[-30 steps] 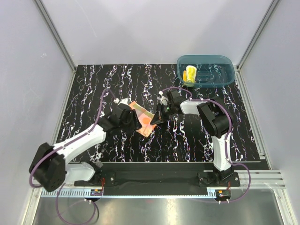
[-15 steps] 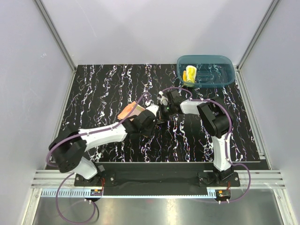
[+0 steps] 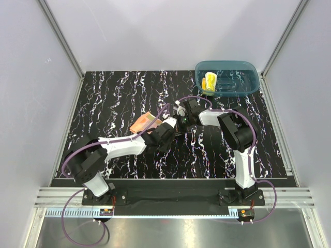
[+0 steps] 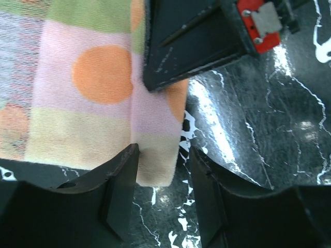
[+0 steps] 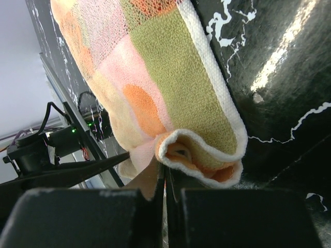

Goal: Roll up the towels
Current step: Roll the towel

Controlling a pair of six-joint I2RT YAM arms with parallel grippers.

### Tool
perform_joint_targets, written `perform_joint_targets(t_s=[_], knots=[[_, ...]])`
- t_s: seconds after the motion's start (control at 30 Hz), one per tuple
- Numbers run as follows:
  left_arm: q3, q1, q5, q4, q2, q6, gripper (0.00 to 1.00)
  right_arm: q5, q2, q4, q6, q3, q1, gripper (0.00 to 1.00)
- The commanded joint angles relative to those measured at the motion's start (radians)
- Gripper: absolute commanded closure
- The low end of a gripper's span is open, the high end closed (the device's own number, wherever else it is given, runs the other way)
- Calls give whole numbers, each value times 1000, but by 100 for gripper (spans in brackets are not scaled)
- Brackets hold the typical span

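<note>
Across the black marbled table (image 3: 103, 103), the teal tub (image 3: 243, 91) sits at 1 o'clock, and the dotted towel (image 3: 144, 123) lies just off centre toward 10 o'clock, with only one end curled into a loose roll. The yellow towel (image 3: 209, 81) rests inside the tub, apparently already rolled. Our right gripper (image 5: 164, 178) is clamped on the curled end of the dotted towel (image 5: 170, 88). Our left gripper (image 4: 161, 155) has its jaws parted astride a corner of the cloth (image 4: 98, 93) and grips nothing. We judge the main risk to be the slack roll springing open if the right gripper lets go or twists too fast. The left gripper could also close on one layer and drag the cloth askew, and the two sets of fingers are close enough to collide
</note>
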Motion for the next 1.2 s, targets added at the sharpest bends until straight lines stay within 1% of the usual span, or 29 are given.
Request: perform_joint_targets(t_s=[0.0, 0.17, 0.23, 0.4, 0.53, 0.63, 0.7, 0.73, 0.9, 0.97, 1.03, 1.13, 1.17], knots=[[12, -5, -77, 13, 0, -1, 51, 113, 19, -83, -56, 3, -4, 100], [-29, -8, -32, 15, -6, -13, 51, 113, 24, -94, -60, 18, -4, 100], [-60, -11, 15, 38, -13, -11, 51, 113, 27, -103, -60, 26, -4, 100], [-55, -40, 57, 38, 8, 10, 50, 113, 30, -120, -63, 50, -4, 100], [-3, -49, 43, -14, 66, 12, 50, 114, 30, -129, -68, 61, -2, 100], [26, -66, -28, -59, 76, -14, 50, 113, 24, -135, -69, 61, -4, 100], [47, -72, -95, -91, 50, -28, 49, 113, 19, -141, -72, 60, -4, 100], [57, -74, -110, -123, 39, -39, 49, 114, 19, -146, -77, 60, -4, 100], [113, -83, -161, -163, -70, -13, 49, 114, 22, -155, -86, 63, -4, 100], [126, -95, -151, -156, -93, 15, 49, 114, 25, -155, -86, 64, -4, 100], [142, -104, -99, -128, -92, 65, 46, 111, 31, -156, -85, 69, -4, 100], [185, -110, -57, -128, -40, 102, 44, 108, 36, -158, -80, 77, -4, 100], [190, -110, -45, -126, -12, 107, 42, 107, 36, -156, -79, 80, -4, 100]])
